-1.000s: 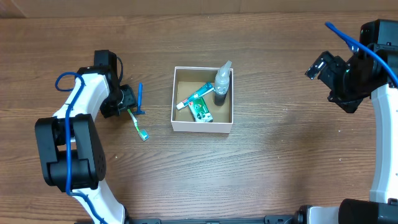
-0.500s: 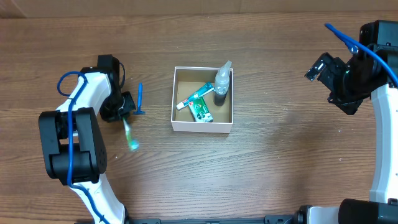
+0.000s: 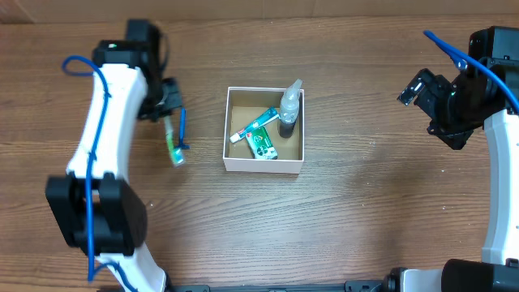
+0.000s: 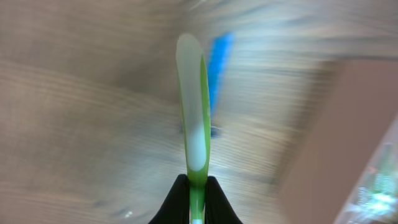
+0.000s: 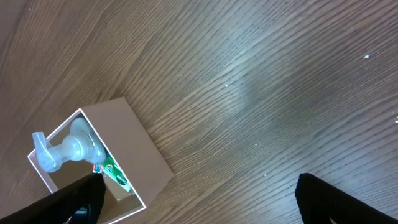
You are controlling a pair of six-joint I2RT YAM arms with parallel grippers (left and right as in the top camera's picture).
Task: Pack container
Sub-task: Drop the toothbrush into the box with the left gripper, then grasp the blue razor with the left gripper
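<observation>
The container point(image 3: 235, 165) is a white square box with a brown floor at mid-table. In it lie a clear spray bottle point(image 3: 289, 105), a toothpaste tube point(image 3: 253, 126) and a small green pack point(image 3: 262, 146). My left gripper point(image 3: 168, 112) hangs left of the box, shut on a green and white toothbrush point(image 3: 172, 142). The left wrist view shows the toothbrush point(image 4: 194, 118) pinched between the black fingers point(image 4: 177, 202), with the container point(image 4: 348, 124) blurred at right. My right gripper point(image 3: 423, 88) hovers open far to the right; its view shows the container point(image 5: 134, 146) and the bottle point(image 5: 68, 149).
A blue stick-like toiletry point(image 3: 182, 130) lies on the wood just right of the held toothbrush, also seen blurred in the left wrist view as a blue streak point(image 4: 217, 68). Bare wooden tabletop point(image 3: 365, 203) surrounds the box.
My left gripper shut on the green toothbrush, took it off the table and moved toward the back. The right arm stayed still.
</observation>
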